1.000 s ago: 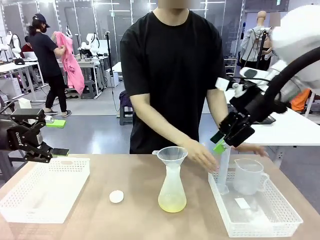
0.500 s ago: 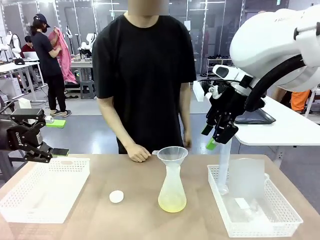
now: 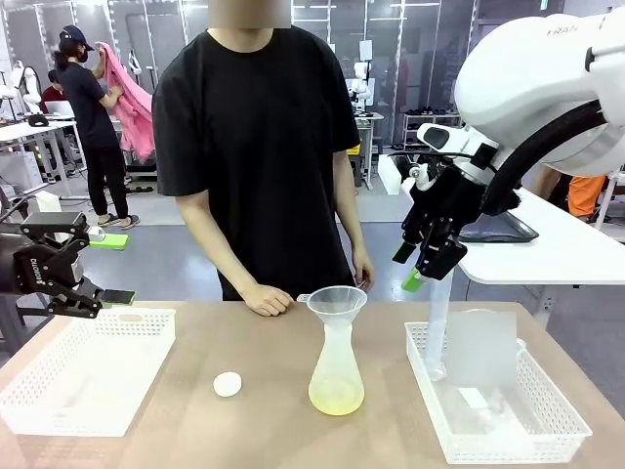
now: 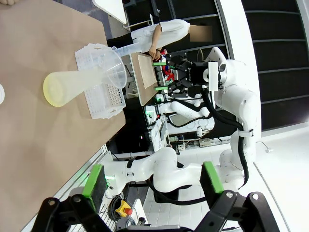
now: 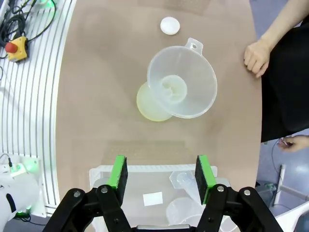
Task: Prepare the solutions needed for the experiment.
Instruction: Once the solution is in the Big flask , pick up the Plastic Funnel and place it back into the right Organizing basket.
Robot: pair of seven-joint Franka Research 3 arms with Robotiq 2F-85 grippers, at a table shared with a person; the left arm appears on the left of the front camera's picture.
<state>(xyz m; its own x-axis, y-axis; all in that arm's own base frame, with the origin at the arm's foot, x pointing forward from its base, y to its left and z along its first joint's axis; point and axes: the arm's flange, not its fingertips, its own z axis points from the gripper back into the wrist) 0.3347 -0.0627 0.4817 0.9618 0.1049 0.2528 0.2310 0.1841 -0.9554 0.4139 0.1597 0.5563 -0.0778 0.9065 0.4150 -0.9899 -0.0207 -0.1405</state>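
Observation:
The frosted conical flask stands mid-table with a clear funnel in its neck. A small amount of pale yellow solution lies in its base. From above, the right wrist view looks into the funnel, with the solution showing beside it. My right gripper hangs open over the right basket, just above the tall cylinder; its pads hold nothing. At the far left my left gripper is open, off the table's edge. The left wrist view shows the flask far off.
A white basket at the right holds the cylinder and a handled beaker. Another white basket sits at the left. A small white cap lies left of the flask. The person's fist rests on the far edge.
The person's hand left the cylinder and moved to the table's far edge, left of the funnel. My right gripper shifted slightly left above the cylinder. The left arm stayed still.

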